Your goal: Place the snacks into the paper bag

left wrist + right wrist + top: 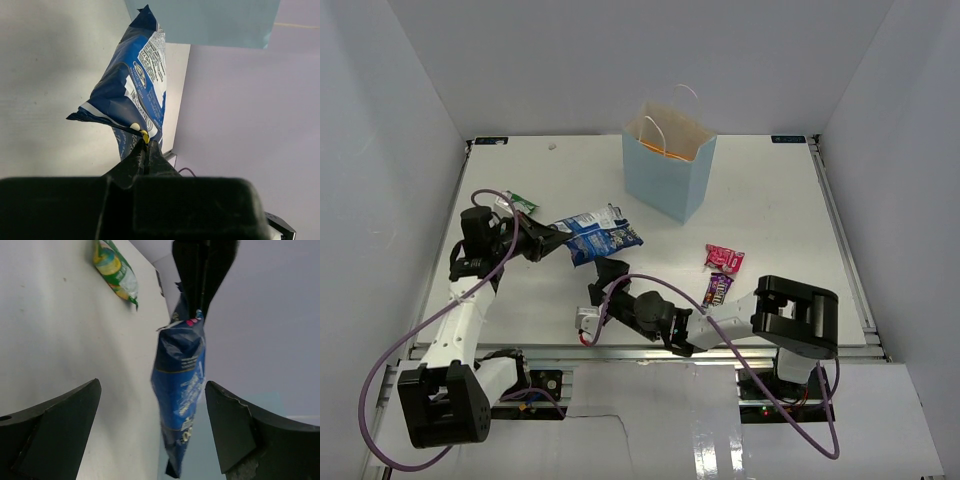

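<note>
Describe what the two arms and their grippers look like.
Both arms match: the left arm and right arm have white links, boxy black joints and a looping purple cable. The left gripper and right gripper are black, with tapering fingers.

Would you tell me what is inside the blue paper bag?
Inside the paper bag, something orange shows near the front rim; the bag's walls hide the rest and anything deeper.
</note>
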Tool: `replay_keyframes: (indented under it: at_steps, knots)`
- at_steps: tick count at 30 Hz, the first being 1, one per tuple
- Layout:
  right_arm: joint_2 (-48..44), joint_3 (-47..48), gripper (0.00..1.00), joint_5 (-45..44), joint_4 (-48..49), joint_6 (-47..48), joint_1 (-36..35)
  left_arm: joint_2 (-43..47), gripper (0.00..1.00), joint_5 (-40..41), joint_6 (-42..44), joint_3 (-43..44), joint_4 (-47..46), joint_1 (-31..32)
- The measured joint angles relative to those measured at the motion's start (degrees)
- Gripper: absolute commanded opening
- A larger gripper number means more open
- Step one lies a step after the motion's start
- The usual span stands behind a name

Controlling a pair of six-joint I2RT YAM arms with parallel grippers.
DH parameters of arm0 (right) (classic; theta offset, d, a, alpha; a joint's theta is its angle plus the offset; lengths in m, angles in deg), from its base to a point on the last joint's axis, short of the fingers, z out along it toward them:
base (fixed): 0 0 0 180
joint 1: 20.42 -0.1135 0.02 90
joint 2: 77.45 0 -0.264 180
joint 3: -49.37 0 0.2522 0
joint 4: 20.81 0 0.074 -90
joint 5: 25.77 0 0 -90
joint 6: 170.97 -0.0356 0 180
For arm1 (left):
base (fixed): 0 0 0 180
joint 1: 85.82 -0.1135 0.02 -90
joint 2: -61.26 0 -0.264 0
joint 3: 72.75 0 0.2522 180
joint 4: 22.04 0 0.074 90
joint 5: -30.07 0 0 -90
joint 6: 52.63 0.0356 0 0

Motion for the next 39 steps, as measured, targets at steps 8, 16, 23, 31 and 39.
replay_keyframes:
  at_steps: [8, 16, 23, 31, 39]
  knots:
    - [6.7, 5.3, 0.96, -3.3, 8.7, 6.3, 0.3, 1.7, 0.00, -2.7, -1.1, -2.5, 1.8, 0.1]
    - [10.9, 11.2, 0.71, -3.1, 6.0, 5.9, 2.2, 5.6, 0.00, -4.3, -2.1, -2.5, 1.8, 0.6]
    - [8.5, 12.0, 0.37, -3.2, -0.8, 1.4, 3.7, 6.2, 0.00, -4.5, -2.6, -2.5, 1.9, 0.8]
    - [3.5, 13.5, 0.11, -2.9, -10.9, -4.0, 4.6, 5.6, 0.59, -5.3, -1.8, 1.4, 2.8, 0.8]
    - [-6.1, 14.0, 0.08, 4.7, -28.4, -13.4, 8.2, 5.4, 0.68, -0.9, 7.4, 16.8, 5.8, 0.9]
